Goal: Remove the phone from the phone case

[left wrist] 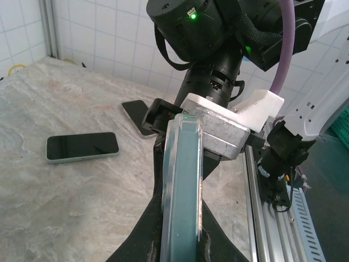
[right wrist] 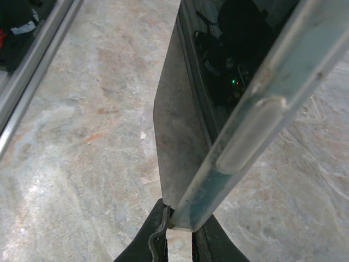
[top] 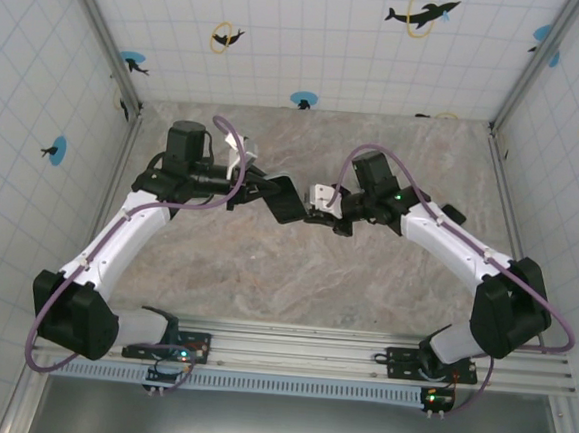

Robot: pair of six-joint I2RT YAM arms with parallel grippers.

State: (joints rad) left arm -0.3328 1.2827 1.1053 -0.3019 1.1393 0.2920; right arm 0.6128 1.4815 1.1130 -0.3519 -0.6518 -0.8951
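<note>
Showing the phone case (left wrist: 182, 180), a translucent teal-tinted shell seen edge-on, held in mid-air over the middle of the table w/ the phone (right wrist: 218, 60) seated inside it. The phone's dark glass shows in the R wrist view beside the shell's side wall & button cover. L gripper (left wrist: 180, 248) is clamped on one end of the case, fingers pressed to both faces. R gripper (right wrist: 175, 240) is pinched on the opposite end, fingers closed over a corner. Whether they bear on the rim alone or on the glass too cannot be told. In the top view the two grippers meet nose to nose, the case bridging them clear of the marbled table (top: 265, 275). Two other handsets lie flat on it: a mint-edged phone (left wrist: 82, 147), screen up, & a dark one (left wrist: 136, 112) partly hidden behind the R wrist. Step in hand, as judged: both ends secured, separation not yet begun. Next move prob. calls for one gripper to hold the shell firm while the other peels a rim corner off the glass. Too hard a twist may slip the case from either pinch.
</note>
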